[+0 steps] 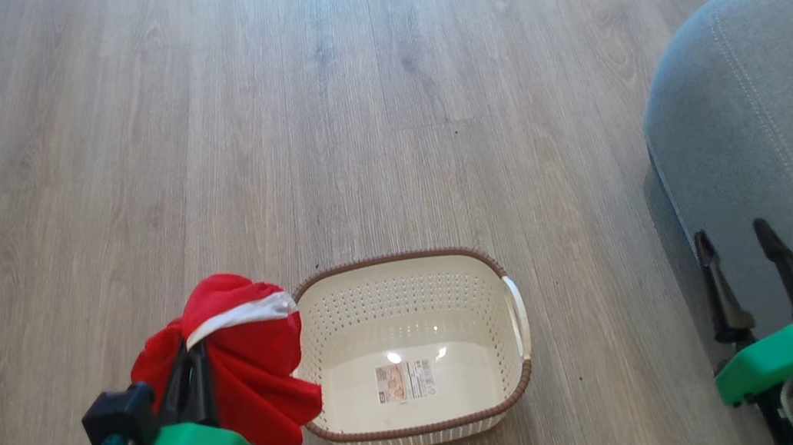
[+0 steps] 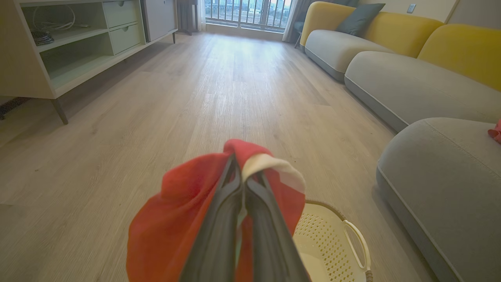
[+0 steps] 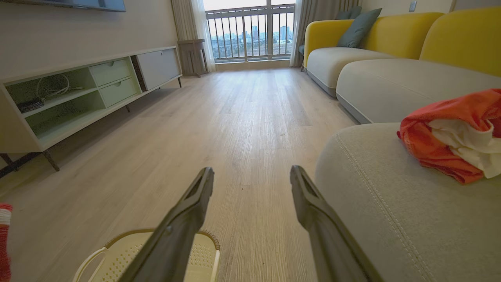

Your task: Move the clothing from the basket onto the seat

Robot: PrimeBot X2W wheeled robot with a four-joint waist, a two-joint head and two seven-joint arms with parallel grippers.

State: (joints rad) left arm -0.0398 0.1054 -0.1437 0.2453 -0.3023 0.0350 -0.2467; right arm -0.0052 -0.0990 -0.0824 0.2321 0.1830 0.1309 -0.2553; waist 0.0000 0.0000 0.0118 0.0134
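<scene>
At the left, the left gripper [image 1: 191, 354] has its two dark fingers pressed together on a red garment [image 1: 254, 367]. The cloth is soft and bunched, with a white trim band across its top, and hangs in folds that cover the left rim of the basket [image 1: 406, 291] in the head view. The basket stands on the pale wood-grain plank floor [image 1: 349, 105]. It is cream plastic, perforated, round-cornered, with a brown woven-look rim and a white side handle. Its glossy floor carries a label sticker [image 1: 404, 381], the print too small to read. Further right, the right gripper [image 1: 731, 232] holds its fingers wide apart with nothing between them. Beside it is the seat [image 1: 740, 127], grey woven upholstery with a rounded corner and stitched seams. A second red garment [image 3: 442, 137] lies crumpled on it, its white lining showing.
</scene>
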